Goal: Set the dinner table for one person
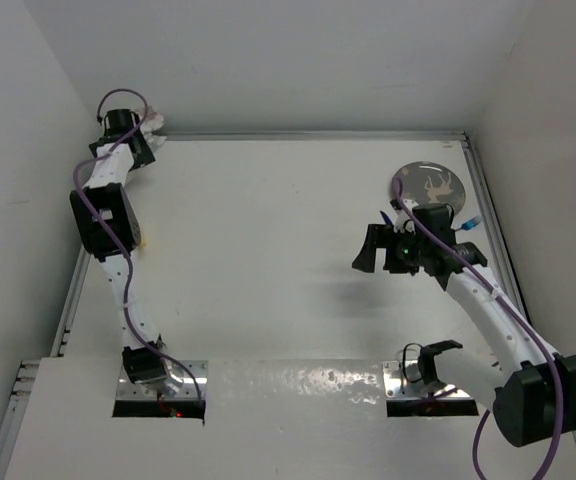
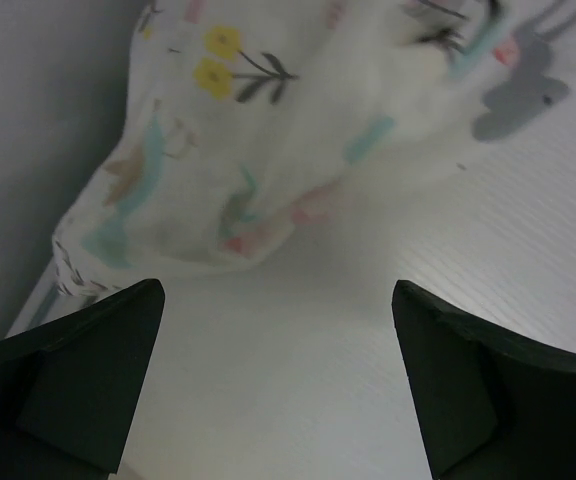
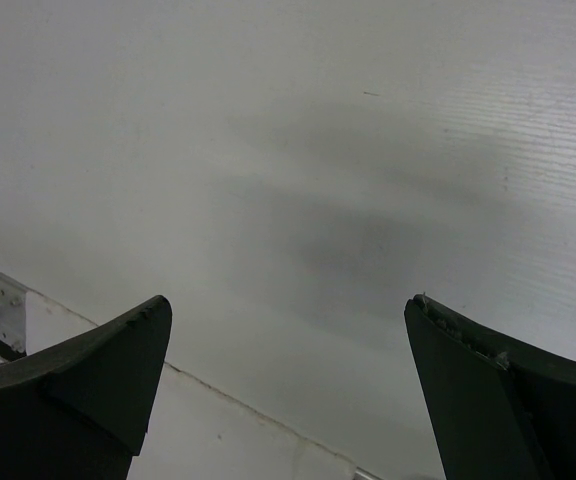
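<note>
Filling most of the top view, the dinner table (image 1: pixel 268 250) lies flat and white beneath both arms, with silver rails along its edges. The left gripper (image 2: pixel 276 292) is at the table's far left corner, its jaws spread wide and holding nothing. Its wrist view shows bare tabletop between the two dark fingers. A crumpled printed cloth (image 2: pixel 248 150), white with yellow flowers and teal and pink marks, lies just beyond the fingertips against the wall. The right gripper (image 1: pixel 370 248) hangs over the right half of the table, pointing toward the middle, also parted and empty, with plain white tabletop below it. A round grey plate (image 1: pixel 430 182) with a pale animal figure sits on the table near the far right corner, just beyond the right wrist. A small blue item (image 1: pixel 473 222) lies by the right rail.
</note>
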Available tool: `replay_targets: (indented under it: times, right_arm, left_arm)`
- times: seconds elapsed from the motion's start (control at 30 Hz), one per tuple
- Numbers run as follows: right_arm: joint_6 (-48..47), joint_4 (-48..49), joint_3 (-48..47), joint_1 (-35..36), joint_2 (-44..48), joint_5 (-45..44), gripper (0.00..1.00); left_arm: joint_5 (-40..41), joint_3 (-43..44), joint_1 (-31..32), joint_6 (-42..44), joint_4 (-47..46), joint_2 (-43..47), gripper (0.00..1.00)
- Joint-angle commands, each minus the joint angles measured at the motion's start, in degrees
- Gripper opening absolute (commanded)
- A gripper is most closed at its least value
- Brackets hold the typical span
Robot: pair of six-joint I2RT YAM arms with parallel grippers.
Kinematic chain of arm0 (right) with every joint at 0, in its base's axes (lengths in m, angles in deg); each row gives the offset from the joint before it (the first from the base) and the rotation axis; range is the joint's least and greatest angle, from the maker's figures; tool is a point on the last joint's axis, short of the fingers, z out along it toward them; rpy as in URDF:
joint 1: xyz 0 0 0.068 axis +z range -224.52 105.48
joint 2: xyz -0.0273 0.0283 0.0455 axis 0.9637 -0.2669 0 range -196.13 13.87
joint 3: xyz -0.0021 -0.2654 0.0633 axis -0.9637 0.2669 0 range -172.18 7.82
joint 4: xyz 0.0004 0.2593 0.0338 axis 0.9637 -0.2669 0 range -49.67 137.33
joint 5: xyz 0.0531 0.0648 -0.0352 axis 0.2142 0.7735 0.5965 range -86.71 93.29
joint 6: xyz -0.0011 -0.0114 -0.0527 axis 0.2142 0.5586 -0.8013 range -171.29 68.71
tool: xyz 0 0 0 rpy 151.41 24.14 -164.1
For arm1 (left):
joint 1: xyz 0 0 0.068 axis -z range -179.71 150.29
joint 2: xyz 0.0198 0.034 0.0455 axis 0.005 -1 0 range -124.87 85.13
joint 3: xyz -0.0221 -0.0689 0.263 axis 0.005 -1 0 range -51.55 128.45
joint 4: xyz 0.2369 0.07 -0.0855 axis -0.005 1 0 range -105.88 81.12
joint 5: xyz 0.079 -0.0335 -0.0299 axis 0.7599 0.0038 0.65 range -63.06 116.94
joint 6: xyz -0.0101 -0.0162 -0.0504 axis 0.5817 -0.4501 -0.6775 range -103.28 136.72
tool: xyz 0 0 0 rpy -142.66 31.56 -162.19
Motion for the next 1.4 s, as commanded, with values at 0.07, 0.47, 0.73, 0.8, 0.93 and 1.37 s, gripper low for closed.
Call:
replay_targets:
  times: [0.07,0.47,0.73,0.8,0.93,1.37]
  right_arm:
    - [-0.85,3.29,-1.37,0.41,-1.7,2.02,0.99]
    - [-0.32,4.0,-1.28,0.41,-1.62,3.86,0.99]
    - [-3.14,-1.0,-5.93,0.41,1.28,0.79,0.99]
    - [-3.31,-1.54,-6.73,0.41,2.68,-0.7,0.99]
    - [-3.22,-2.15,-8.13,0.41,5.85,-2.28,0.99]
    - [-2.79,-6.37,-2.78,0.41,16.66,-4.49,0.99]
  left_arm:
    - [-1.67,6.15,-4.1,2.44,-3.05,-4.15,0.91]
    - [-13.71,6.33,-4.98,6.13,-5.86,-4.87,0.11]
    - [-24.69,5.53,-0.25,5.43,-5.7,9.72,0.0]
    - [-25.14,5.45,2.04,7.09,-4.2,14.88,0.0]
    - [-22.95,1.16,10.57,8.51,-1.03,24.04,0.0]
    - [-29.54,-50.76,30.52,-8.7,-7.09,61.03,0.51]
